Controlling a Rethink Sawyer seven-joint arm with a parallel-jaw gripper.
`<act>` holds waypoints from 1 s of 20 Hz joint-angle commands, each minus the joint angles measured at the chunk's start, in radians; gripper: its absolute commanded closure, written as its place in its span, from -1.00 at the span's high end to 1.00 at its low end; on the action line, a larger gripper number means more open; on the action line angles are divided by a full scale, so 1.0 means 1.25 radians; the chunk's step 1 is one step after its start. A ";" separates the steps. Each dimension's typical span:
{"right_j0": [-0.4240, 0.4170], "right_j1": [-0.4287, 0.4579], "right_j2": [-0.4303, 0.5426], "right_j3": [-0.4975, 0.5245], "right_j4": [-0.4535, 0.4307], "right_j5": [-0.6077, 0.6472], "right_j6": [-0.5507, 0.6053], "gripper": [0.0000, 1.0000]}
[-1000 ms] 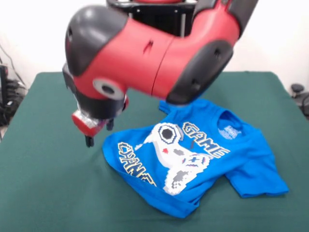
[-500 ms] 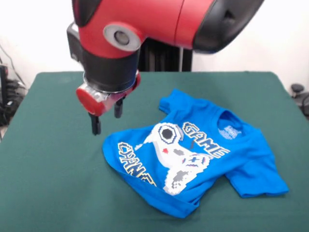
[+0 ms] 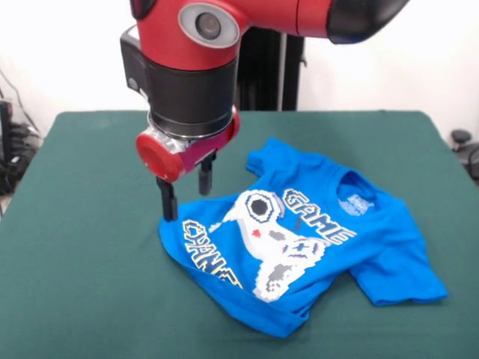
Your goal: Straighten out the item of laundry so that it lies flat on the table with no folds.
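Note:
The item of laundry [image 3: 378, 239], a bright blue T-shirt with a white controller print and "GAME" lettering, lies print-up on the right half of the green table [image 3: 75, 269]. It sits askew. Its hem at the lower left is bunched and folded under, and one sleeve is spread at the lower right. My gripper [image 3: 187, 191] hangs from the red and black arm well above the shirt's left part. It is open, with its two dark fingers [image 3: 171, 202] apart and nothing between them. The left finger's tip is in the air, well above the cloth.
Cables and dark gear [image 3: 10, 142] sit beyond the table's left edge. A dark round object [image 3: 460, 137] lies off the right edge. Bare green cloth stretches across the table's left side and along its front.
The arm has swung right, carrying my gripper from over bare table to well above the shirt's left part. The shirt has not moved.

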 commanded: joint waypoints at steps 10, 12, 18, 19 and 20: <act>0.000 0.043 0.106 -0.085 0.127 0.156 -0.061 1.00; -0.005 0.046 0.108 -0.091 0.135 0.166 -0.064 1.00; -0.010 0.053 0.115 -0.105 0.149 0.192 -0.062 1.00; -0.012 0.057 0.118 -0.109 0.153 0.203 -0.067 1.00; -0.013 0.054 0.121 -0.107 0.158 0.205 -0.072 1.00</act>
